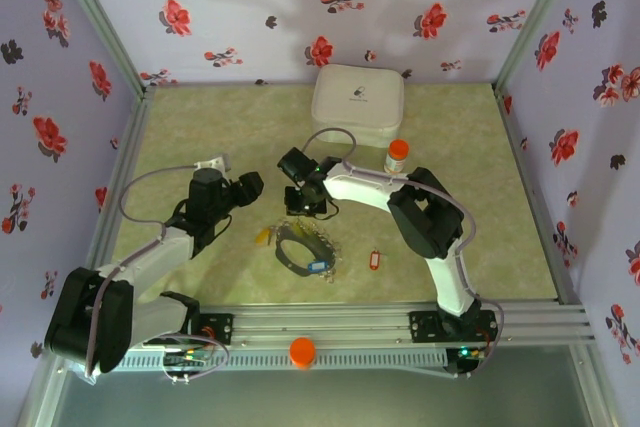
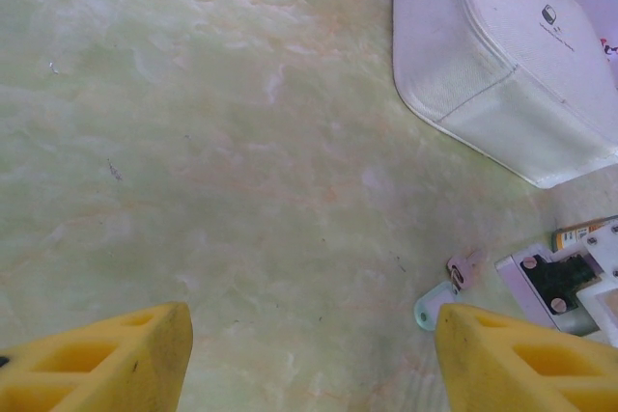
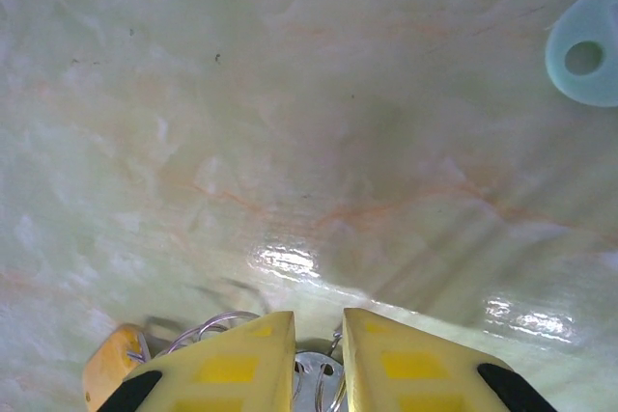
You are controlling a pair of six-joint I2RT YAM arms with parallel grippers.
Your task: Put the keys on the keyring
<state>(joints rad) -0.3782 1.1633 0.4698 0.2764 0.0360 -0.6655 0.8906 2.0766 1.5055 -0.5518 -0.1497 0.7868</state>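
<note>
Right claw (image 3: 319,335) nearly closed around a tiny silvery metal key (image 3: 319,375), grip unsure; it could slip. Left claw (image 2: 314,330) gapes empty.

keyring (image 1: 300,250): near edge, middle
blue key (image 1: 318,266): at its right rim
yellow key (image 1: 262,237): just left of it
red key (image 1: 376,259): apart, to its right
right gripper (image 1: 305,209): at keyring's far side
box (image 1: 358,97): far edge

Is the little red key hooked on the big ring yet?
No, the red key lies by itself, off to one side of the keyring and not touching it.
</note>
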